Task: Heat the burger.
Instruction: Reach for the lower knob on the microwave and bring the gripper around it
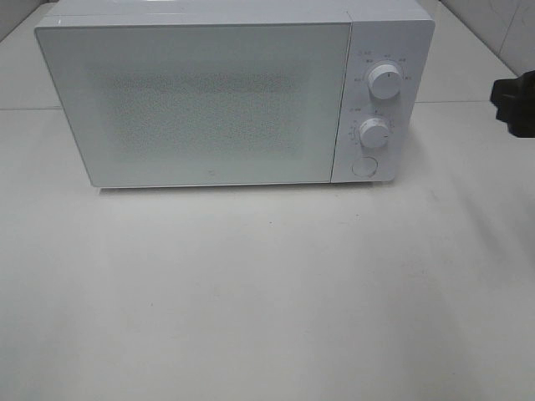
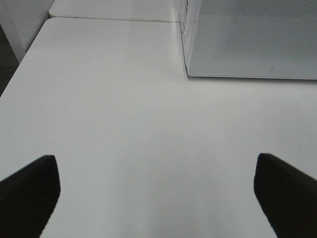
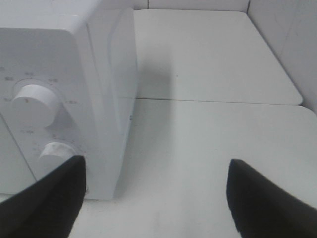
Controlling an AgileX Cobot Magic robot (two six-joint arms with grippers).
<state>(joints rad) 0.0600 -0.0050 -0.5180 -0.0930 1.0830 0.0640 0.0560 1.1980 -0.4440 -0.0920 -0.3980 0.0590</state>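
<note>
The left gripper (image 2: 157,198) hangs over the bare white table (image 1: 251,292) just near and left of the microwave (image 1: 209,100), its black fingers (image 2: 29,193) spread wide with nothing between them. The microwave stands at the far middle with its door (image 1: 196,104) shut and two knobs (image 1: 384,81) on its right-hand panel; the burger shows in no view, so its place cannot be told. The right gripper (image 3: 156,198) is beside the microwave's right side near the knobs, likewise spread and empty.

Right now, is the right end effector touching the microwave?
Apart. The exterior high view shows bare table between the right end effector and the microwave.
</note>
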